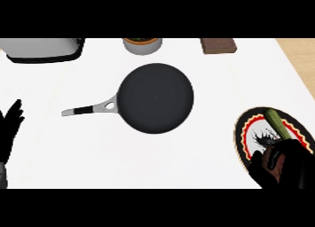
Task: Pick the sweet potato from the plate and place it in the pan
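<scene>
The black pan [156, 97] lies in the middle of the white counter, its grey handle [88, 109] pointing left. A plate [251, 126] with a black, red and cream rim sits at the right. On it lies a cucumber [279, 123], a long greenish-tan piece slanting from upper left to lower right. Its lower end runs under my right hand [287, 166], which covers the plate's near part. The fingers are curled there, and a reddish-brown patch shows between them. My left hand [2, 133] rests open at the left edge, fingers up.
A grey appliance [41, 48] stands at the back left. At the back middle is a round jar [142, 44], with a brown block [218, 45] to its right. The counter ends just right of the plate.
</scene>
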`<move>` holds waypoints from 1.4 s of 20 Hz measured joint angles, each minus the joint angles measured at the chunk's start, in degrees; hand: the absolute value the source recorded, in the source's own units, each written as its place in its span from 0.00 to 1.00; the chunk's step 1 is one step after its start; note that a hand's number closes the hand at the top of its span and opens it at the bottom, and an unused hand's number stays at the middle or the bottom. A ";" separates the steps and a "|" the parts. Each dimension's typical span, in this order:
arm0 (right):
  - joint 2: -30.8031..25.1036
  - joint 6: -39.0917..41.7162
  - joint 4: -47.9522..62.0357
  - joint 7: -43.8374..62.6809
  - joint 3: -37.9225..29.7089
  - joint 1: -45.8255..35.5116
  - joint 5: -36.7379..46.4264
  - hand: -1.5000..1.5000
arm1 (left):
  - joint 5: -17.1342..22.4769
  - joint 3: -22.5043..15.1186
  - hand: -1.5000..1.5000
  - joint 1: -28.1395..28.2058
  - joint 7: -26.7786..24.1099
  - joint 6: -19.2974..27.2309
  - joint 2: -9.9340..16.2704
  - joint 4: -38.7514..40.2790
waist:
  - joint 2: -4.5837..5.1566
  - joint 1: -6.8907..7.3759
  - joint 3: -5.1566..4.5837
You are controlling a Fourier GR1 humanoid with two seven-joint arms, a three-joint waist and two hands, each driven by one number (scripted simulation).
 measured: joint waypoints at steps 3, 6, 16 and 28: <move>0.63 -0.73 -3.47 8.61 8.86 -1.06 6.91 1.00 | -0.12 -0.58 0.50 -0.83 -0.30 -0.37 -0.21 0.24 | 0.49 1.36 0.08; 0.89 -0.61 -3.19 17.76 17.78 -4.58 13.33 1.00 | -0.48 -1.52 0.50 -2.26 0.16 -0.40 -0.77 0.08 | 0.96 2.75 0.21; 0.74 -3.23 10.34 28.61 21.81 -25.04 12.08 1.00 | -1.11 -3.02 0.50 -5.55 0.06 -0.97 -1.68 1.47 | 2.13 5.65 0.53; 0.80 -14.71 35.77 25.21 6.07 -40.88 -1.77 1.00 | -1.90 -3.95 0.50 -6.16 -0.39 -0.77 -2.52 1.41 | 2.75 7.36 0.70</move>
